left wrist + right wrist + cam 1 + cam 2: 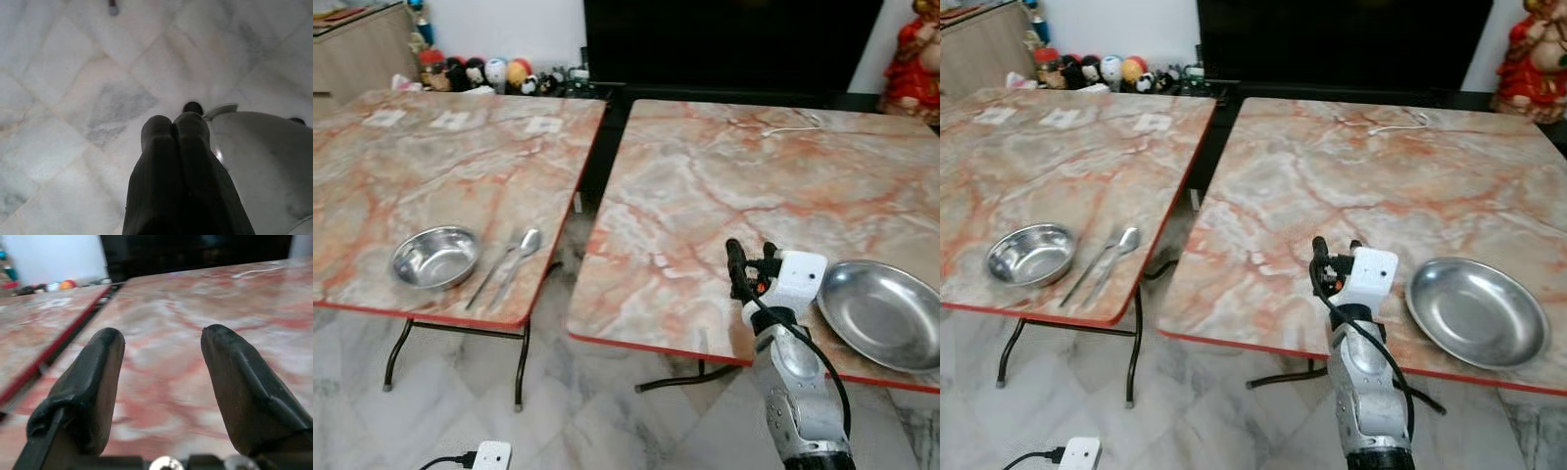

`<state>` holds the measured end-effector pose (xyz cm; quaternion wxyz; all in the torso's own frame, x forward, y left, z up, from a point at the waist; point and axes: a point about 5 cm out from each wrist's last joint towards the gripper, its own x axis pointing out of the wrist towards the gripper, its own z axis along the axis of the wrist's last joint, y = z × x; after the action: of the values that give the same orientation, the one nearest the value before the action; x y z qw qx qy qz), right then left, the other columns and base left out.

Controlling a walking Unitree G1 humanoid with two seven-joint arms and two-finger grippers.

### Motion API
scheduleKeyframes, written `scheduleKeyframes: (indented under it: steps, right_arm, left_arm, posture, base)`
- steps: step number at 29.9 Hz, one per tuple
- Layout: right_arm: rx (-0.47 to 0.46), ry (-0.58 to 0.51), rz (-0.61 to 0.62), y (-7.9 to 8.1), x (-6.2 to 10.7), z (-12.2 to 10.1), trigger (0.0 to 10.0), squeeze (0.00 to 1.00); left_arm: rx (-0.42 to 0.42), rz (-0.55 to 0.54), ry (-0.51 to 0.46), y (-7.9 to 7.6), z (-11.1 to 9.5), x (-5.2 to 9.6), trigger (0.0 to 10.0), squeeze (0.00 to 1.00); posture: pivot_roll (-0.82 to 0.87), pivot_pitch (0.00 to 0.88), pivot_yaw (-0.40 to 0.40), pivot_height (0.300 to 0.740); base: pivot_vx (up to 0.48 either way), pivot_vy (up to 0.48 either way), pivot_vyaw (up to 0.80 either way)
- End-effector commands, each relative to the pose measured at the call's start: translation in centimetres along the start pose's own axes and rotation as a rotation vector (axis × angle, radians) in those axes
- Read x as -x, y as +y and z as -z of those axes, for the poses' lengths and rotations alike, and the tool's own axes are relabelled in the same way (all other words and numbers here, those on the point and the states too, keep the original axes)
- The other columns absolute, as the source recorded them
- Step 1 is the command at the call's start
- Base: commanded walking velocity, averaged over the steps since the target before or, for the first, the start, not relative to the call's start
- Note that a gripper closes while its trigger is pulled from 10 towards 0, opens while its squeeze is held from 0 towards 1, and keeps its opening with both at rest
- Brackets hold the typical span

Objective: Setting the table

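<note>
on two tables: one bowl (pixel 435 257), one plate (pixel 881 313), two utensils (pixel 509 262).

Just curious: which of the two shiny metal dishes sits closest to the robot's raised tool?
The wide shallow plate, just right of the right tool; the deeper bowl sits on the other table.

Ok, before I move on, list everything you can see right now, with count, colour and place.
Tables: two, orange-veined marble tops, side by side.
Bowl: one, steel, left table near front edge.
Spoon and a second utensil: silver, beside the bowl.
Plate: one, steel, right table front corner.
Paper slips: three, white, left table far side.
Cable: white, right table far edge.
Toys: colourful, by the back wall.
Figurine: red, far right.
Camera housing: white, on the left gripper.
Right gripper: open, over right table beside the plate.
Left gripper: shut, hanging over the floor.
</note>
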<state>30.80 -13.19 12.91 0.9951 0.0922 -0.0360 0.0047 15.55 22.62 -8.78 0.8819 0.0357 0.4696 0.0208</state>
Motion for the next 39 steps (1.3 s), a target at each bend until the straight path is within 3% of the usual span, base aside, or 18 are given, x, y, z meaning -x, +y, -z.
scheduleKeyframes:
  steps: [1, 12, 16, 30, 39]
  right_arm:
    - [0.0, -0.009, 0.005, -0.2, 0.0, -0.2, 10.0, 0.0]
    - [0.036, -0.01, 0.035, -1.7, -0.5, -0.6, 10.0, 0.0]
    - [-0.007, -0.011, 0.052, -1.6, -0.6, -0.5, 10.0, 0.0]
    - [-0.002, -0.008, 0.03, -0.9, -0.6, -0.1, 10.0, 0.0]
    - [0.001, 0.015, 0.024, -1.0, -0.5, 0.3, 10.0, 0.0]
  left_arm:
    - [-0.007, -0.004, 0.012, 0.1, 0.1, 0.0, 10.0, 0.0]
    - [-0.008, -0.003, 0.017, 0.0, 0.3, 0.1, 10.0, 0.0]
    - [-0.01, -0.002, 0.019, 0.1, 0.4, 0.1, 10.0, 0.0]
    - [-0.018, -0.001, 0.019, 0.0, 0.5, 0.1, 10.0, 0.0]
    - [-0.015, -0.007, 0.014, 0.0, 0.5, 0.1, 10.0, 0.0]
  posture:
    - [0.06, 0.0, 0.007, 0.74]
    - [0.06, 0.0, 0.003, 0.74]
    - [0.07, 0.0, 0.004, 0.74]
    - [0.07, 0.0, 0.002, 0.74]
    - [0.08, 0.0, -0.001, 0.74]
  base:
    - [0.0, 0.48, 0.0]
    - [0.0, 0.48, 0.0]
    - [0.0, 0.48, 0.0]
    - [0.0, 0.48, 0.0]
    - [0.0, 0.0, 0.0]
